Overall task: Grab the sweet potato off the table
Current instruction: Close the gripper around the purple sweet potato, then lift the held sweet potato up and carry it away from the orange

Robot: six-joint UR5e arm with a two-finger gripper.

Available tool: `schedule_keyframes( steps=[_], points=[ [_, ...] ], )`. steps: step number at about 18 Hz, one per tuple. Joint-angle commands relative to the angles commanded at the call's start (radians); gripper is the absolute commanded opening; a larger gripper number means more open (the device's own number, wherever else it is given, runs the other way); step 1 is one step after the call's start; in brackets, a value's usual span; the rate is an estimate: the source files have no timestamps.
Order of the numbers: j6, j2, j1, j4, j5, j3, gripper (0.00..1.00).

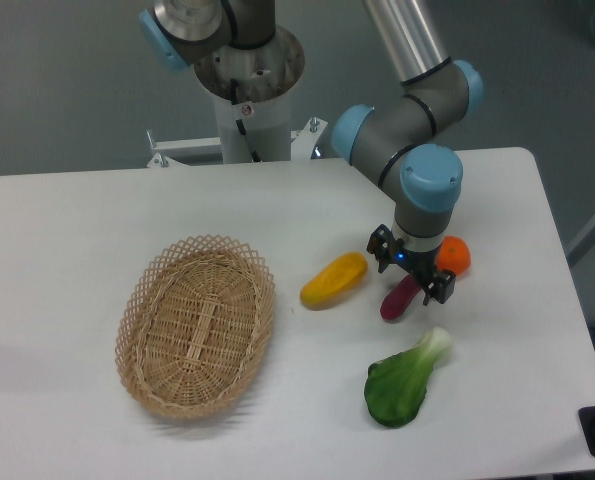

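The sweet potato (398, 300) is a small purple-magenta oblong lying on the white table (97, 210), right of centre. My gripper (410, 276) hangs directly over its upper end, fingers spread to either side, open. The potato's upper tip is hidden behind the gripper body. I cannot tell whether the fingers touch it.
A yellow-orange oblong vegetable (333, 280) lies just left of the sweet potato. A round orange (454, 255) sits right behind the gripper. A green leafy vegetable (404, 384) lies in front. A wicker basket (196, 325) stands at the left.
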Motion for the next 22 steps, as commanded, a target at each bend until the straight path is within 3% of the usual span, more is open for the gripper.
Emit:
schedule_keyframes(
  steps=[9, 10, 12, 14, 17, 22],
  points=[
    [-0.006, -0.017, -0.003, 0.046, 0.000, -0.017, 1.00],
    [-0.005, -0.017, -0.003, 0.052, 0.000, -0.017, 0.92],
    [0.003, -0.015, -0.002, 0.052, 0.000, -0.015, 0.57],
    [0.006, -0.015, -0.003, 0.052, 0.000, -0.014, 0.35],
    [0.015, -0.015, -0.002, 0.052, 0.000, -0.011, 0.25],
    [0.020, -0.012, -0.002, 0.051, -0.002, 0.000, 0.22]
  ],
)
